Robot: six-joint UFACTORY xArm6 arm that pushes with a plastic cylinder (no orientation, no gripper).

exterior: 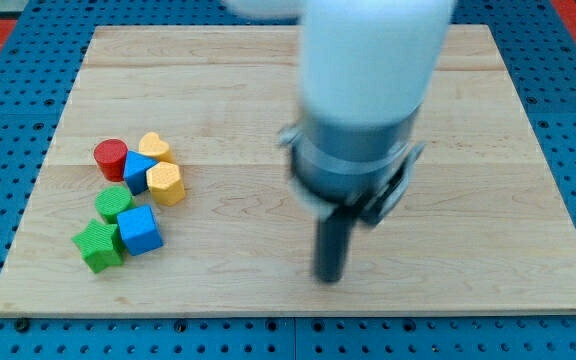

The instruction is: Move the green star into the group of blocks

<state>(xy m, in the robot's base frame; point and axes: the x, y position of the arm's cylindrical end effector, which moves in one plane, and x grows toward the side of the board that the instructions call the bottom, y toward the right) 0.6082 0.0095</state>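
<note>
The green star lies at the lower left of the wooden board, touching a blue cube on its right and a green round block just above it. Above them sit a blue triangular block, a yellow hexagon, a yellow heart and a red cylinder, all packed into one cluster. My tip moves just above the board far to the right of the cluster, touching no block.
The arm's large white and grey body hangs over the middle of the board and hides the part behind it. A blue perforated surface surrounds the board.
</note>
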